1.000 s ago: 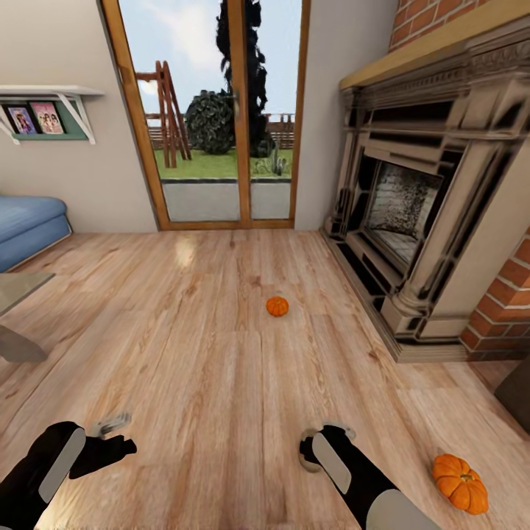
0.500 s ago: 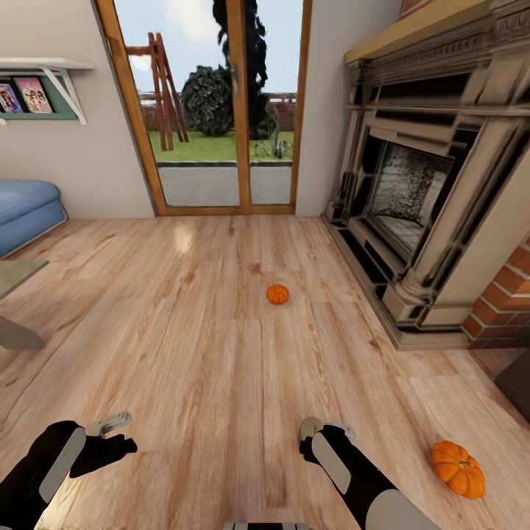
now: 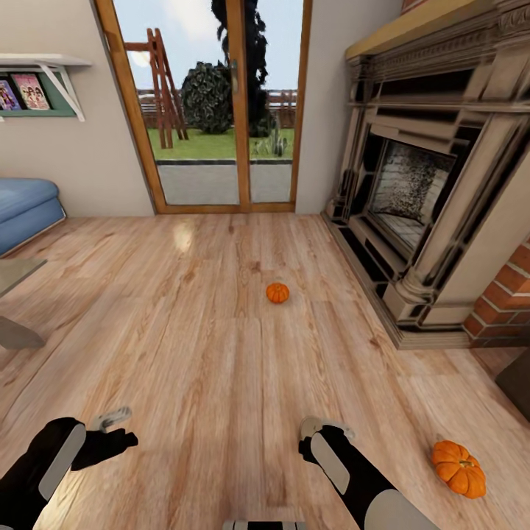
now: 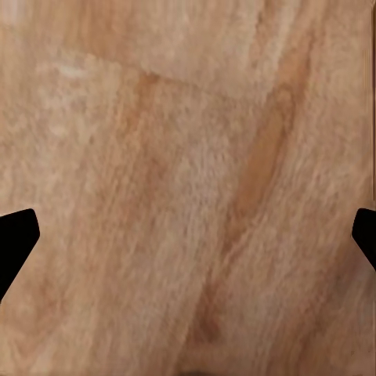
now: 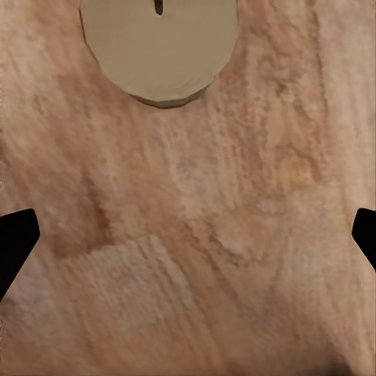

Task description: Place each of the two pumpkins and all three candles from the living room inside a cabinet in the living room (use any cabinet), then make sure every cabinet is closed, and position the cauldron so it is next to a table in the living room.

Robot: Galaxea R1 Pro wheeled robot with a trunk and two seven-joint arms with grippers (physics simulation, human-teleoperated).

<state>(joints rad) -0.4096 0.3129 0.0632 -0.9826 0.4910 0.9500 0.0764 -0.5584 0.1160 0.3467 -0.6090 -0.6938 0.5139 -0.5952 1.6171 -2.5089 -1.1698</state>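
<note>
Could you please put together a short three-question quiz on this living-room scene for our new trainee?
1. True or false: both pumpkins lie on the wooden floor.
2. Which pumpkin is nearer the right gripper?
A. the small pumpkin ahead
B. the larger-looking pumpkin off to its right
3. Fill in: the flat-topped beige cylinder under the right wrist camera is a ____.

Key:
1. True.
2. B.
3. candle; it stands on the floor, ahead of the open jaws, not between them.
</note>
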